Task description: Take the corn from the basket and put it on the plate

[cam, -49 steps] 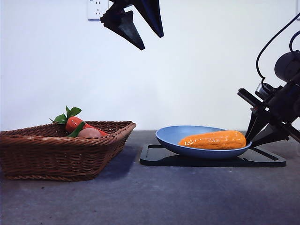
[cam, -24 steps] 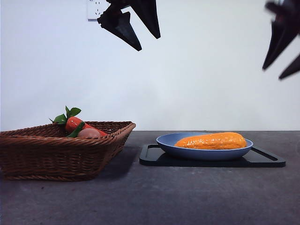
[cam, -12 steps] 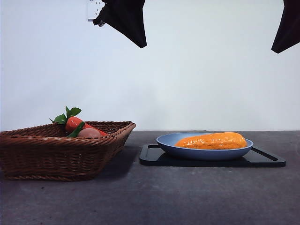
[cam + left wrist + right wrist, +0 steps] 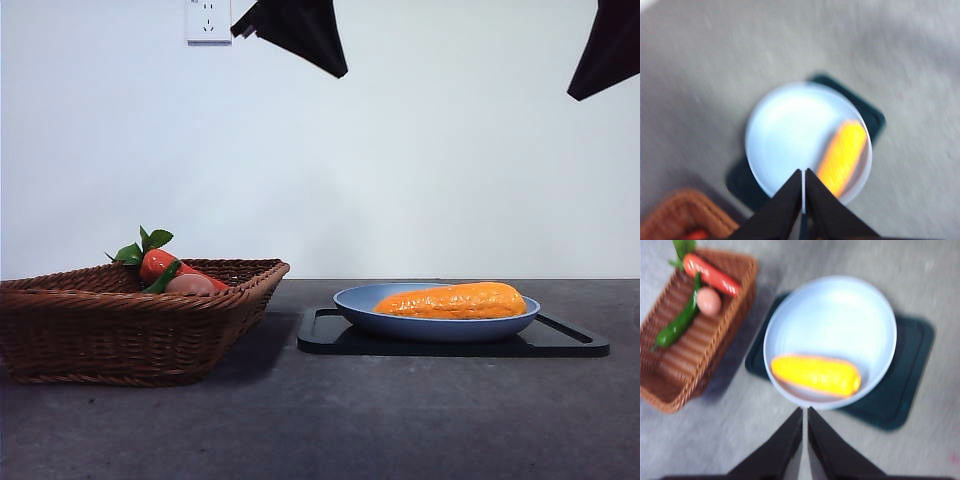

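Both grippers high above table, clear of everything: left gripper [image 4: 803,200] and right gripper [image 4: 805,440] each with jaws pressed together, holding nothing. Corn [image 4: 455,300] lies on its side in plate [image 4: 360,300], toward one rim. Plate sits on black tray [image 4: 320,335]. Basket [image 4: 130,320] near tray, well apart from corn, holds red-orange vegetable [image 4: 160,263], egg-like item [image 4: 190,284], green pepper [image 4: 677,322]. Placement looks done; sensible finish: retreat straight up, no sweep over plate. Table dark grey, matte; plain white wall behind, socket [image 4: 208,20] high up.
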You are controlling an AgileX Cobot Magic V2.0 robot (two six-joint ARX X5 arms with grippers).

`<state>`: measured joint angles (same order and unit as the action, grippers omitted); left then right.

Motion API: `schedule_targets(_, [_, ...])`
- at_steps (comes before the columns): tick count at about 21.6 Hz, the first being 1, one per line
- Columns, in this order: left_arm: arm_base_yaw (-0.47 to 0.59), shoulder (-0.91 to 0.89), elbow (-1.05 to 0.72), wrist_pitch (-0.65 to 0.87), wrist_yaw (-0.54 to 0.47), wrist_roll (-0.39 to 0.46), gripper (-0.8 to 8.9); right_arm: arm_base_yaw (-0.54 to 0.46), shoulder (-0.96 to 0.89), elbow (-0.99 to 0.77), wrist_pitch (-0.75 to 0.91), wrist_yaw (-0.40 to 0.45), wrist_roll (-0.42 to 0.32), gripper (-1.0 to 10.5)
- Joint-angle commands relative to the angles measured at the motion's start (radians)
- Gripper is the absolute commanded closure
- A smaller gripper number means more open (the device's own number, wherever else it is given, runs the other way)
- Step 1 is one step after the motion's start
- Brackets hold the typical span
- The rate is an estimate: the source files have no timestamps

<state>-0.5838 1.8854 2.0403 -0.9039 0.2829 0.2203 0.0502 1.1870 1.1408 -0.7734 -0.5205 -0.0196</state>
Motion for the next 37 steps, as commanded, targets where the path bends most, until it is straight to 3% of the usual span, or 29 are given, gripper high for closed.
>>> schedule_targets(1, [0.016,-0.017,0.031,0.026,-0.007,0.027,8.06,-0.001,0.01,0.013,0.064,-0.002,-0.008,9.4])
schedule_targets(5, [0.097,-0.111,0.03,0.036,-0.006,0.03,8.06,-0.001,0.01,0.013,0.176,-0.002,-0.008,9.4])
schedule_targets(10, [0.279,-0.281,0.018,0.037,-0.005,0.015,8.06,-0.003,0.01,0.013,0.306,-0.002,-0.008,9.4])
schedule_targets(14, [0.44,-0.447,-0.116,0.07,0.006,-0.003,8.06,-0.007,0.01,0.013,0.392,-0.002,-0.008,9.4])
schedule_targets(25, [0.7,-0.981,-0.886,0.486,0.005,-0.051,8.06,-0.007,0.01,0.013,0.54,-0.002,-0.008,9.4])
schedule_targets(31, [0.736,-1.259,-1.297,0.702,0.005,-0.085,8.06,-0.007,0.01,0.013,0.593,-0.002,-0.008,9.4])
schedule_targets(37, [0.736,-1.472,-1.593,0.77,0.004,-0.112,8.06,-0.007,0.01,0.013,0.624,-0.001,-0.008,9.4])
